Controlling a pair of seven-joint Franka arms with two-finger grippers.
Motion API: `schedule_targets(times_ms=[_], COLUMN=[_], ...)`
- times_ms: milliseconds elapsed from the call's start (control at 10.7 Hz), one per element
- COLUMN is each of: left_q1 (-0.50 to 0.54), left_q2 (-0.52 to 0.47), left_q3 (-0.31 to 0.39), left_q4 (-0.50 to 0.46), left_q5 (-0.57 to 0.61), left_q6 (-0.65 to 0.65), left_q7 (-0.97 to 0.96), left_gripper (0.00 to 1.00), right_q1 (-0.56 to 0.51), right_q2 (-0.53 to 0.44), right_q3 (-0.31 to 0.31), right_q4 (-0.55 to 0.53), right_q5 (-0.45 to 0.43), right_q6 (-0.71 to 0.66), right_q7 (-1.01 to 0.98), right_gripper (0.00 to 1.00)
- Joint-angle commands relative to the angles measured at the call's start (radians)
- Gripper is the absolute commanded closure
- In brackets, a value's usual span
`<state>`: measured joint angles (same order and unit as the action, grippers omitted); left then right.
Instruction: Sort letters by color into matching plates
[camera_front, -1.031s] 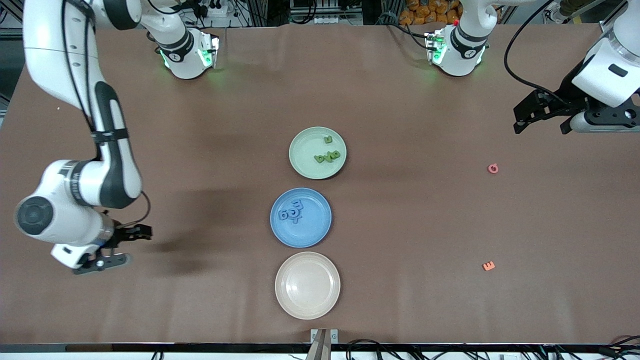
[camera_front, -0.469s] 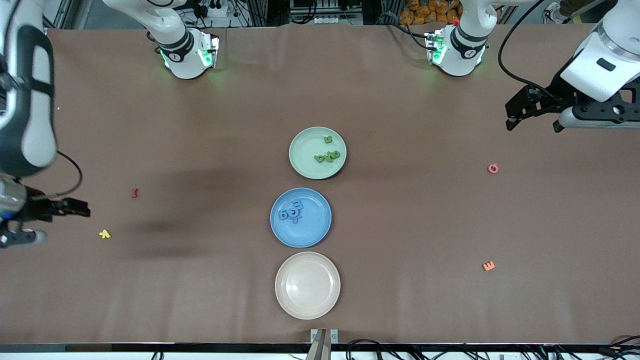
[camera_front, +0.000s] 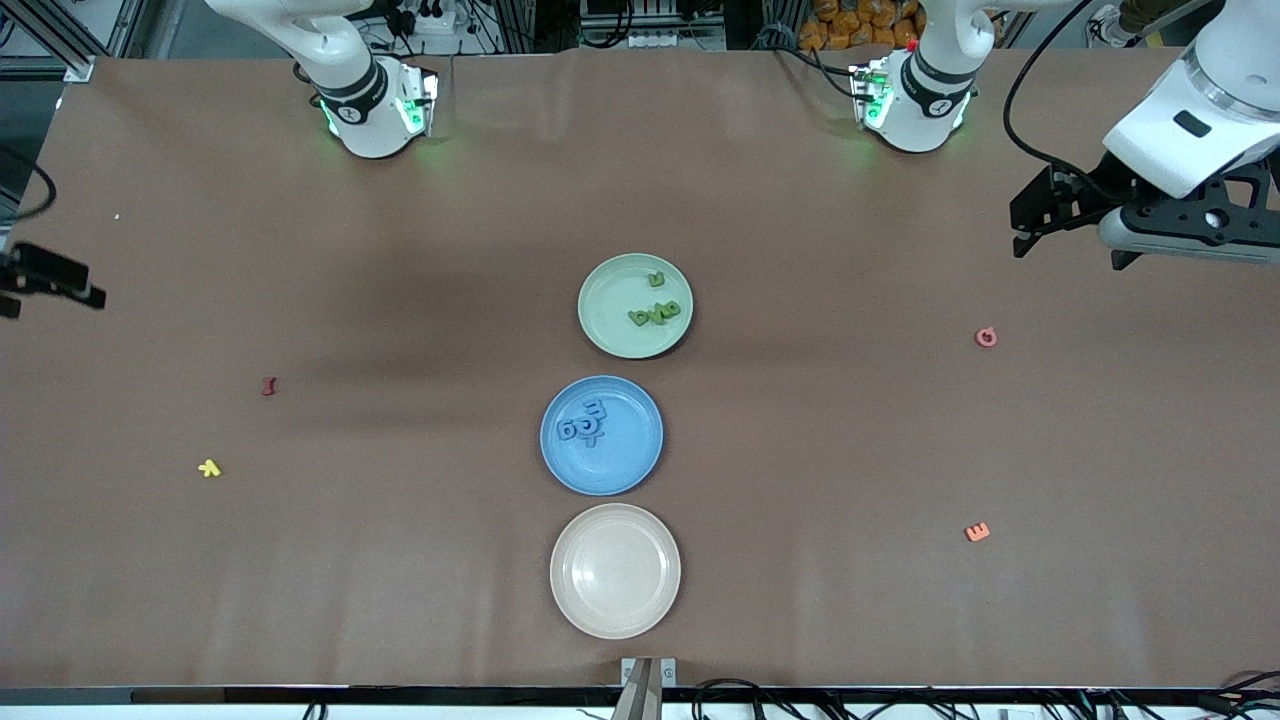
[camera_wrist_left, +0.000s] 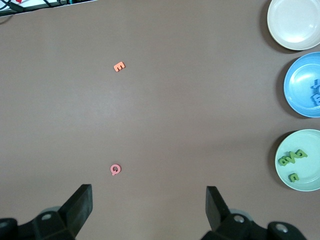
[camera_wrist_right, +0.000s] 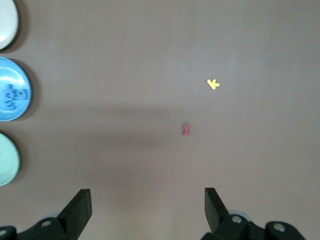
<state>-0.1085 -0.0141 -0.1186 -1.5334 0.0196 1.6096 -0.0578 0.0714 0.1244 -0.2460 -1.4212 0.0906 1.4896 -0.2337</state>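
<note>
Green letters (camera_front: 655, 312) sit in the green plate (camera_front: 606, 322), blue letters (camera_front: 583, 427) in the blue plate (camera_front: 630, 462); we're done. Left gripper (camera_wrist_left: 149, 204) and right gripper (camera_wrist_right: 147, 202) are spread, empty; leave strays alone.

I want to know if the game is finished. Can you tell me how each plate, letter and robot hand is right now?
Green plate: holds the green letters.
Blue plate: holds the blue letters.
Cream plate: nothing in it.
Pink letter: loose on the table.
Orange letter: loose on the table.
Red letter: loose on the table.
Yellow letter: loose on the table.
Left gripper: open, holding nothing.
Right gripper: open, holding nothing.
</note>
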Motion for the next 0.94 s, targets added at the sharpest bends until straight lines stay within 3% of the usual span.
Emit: schedule_targets(times_ms=[0, 188, 469, 844], left_q1=[0.007, 0.010, 0.010, 0.013], left_q2=[0.002, 0.000, -0.001, -0.001], left_q3=[-0.009, -0.009, -0.009, -0.007], left_q4=[0.018, 0.018, 0.018, 0.016], left_q5=[0.014, 0.010, 0.010, -0.007], left_q6=[-0.019, -0.019, -0.020, -0.020], left_q7=[0.021, 0.016, 0.016, 0.000], left_gripper=[0.00, 0.00, 0.00, 0.00], right_q1=[0.033, 0.034, 0.056, 0.062], right_q2=[-0.060, -0.060, -0.058, -0.049], right_q3=[0.101, 0.137, 0.139, 0.139], right_q4=[0.024, 0.018, -0.034, -0.048], right_q5=[-0.015, -0.032, -0.149, -0.175], right_q6=[-0.071, -0.062, -0.031, 0.035], right_q7=[0.224, 0.280, 0.272, 0.283], right_gripper=[0.00, 0.00, 0.00, 0.00])
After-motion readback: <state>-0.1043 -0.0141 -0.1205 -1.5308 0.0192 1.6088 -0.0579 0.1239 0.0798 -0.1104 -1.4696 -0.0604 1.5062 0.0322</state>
